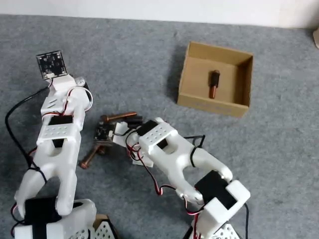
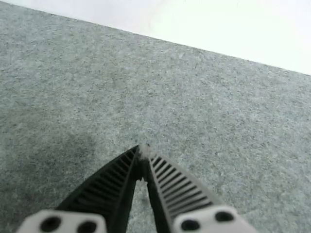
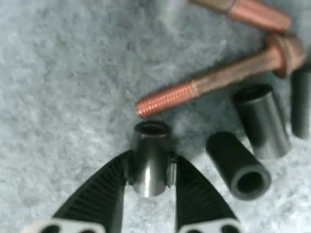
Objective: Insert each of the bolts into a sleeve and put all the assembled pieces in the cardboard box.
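My right gripper point(image 3: 151, 164) is shut on a black sleeve point(image 3: 150, 150), whose open end faces the threaded tip of a copper bolt point(image 3: 214, 85) lying just beyond it on the carpet. A second bolt point(image 3: 243, 10) lies farther off. Loose black sleeves point(image 3: 239, 166) point(image 3: 260, 121) rest beside the held one. From above, the right arm point(image 1: 159, 142) leans over this cluster, with one bolt point(image 1: 119, 117) at its far side and another point(image 1: 89, 157) at its near left. The cardboard box point(image 1: 192, 74) holds one assembled piece point(image 1: 214, 83). My left gripper point(image 2: 142, 153) is shut and empty over bare carpet.
The left arm point(image 1: 57, 134) stands upright just left of the bolts and sleeves. Grey carpet covers the whole table, with open room between the cluster and the box at the back right. A pale wall edge point(image 2: 233, 29) runs along the far side.
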`<state>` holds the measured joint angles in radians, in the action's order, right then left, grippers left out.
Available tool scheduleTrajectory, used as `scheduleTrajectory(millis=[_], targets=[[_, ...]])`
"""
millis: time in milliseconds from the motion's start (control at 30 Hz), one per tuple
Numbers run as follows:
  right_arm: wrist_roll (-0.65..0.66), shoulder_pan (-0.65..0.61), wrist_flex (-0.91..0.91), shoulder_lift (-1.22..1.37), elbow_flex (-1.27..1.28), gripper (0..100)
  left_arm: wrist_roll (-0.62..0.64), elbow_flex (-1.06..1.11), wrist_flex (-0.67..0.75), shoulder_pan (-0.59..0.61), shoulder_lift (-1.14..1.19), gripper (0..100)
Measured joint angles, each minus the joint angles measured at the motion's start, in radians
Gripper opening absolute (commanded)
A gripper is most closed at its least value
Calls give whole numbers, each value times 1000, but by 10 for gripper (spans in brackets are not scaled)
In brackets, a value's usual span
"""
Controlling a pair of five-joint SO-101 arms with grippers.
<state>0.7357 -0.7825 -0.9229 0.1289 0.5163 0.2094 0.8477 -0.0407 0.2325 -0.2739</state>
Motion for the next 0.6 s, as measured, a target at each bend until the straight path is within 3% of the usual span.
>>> scheduleTrajectory(millis=[600], targets=[[-302,238,-14,-647,210,5,0,0,0,0,0,7]])
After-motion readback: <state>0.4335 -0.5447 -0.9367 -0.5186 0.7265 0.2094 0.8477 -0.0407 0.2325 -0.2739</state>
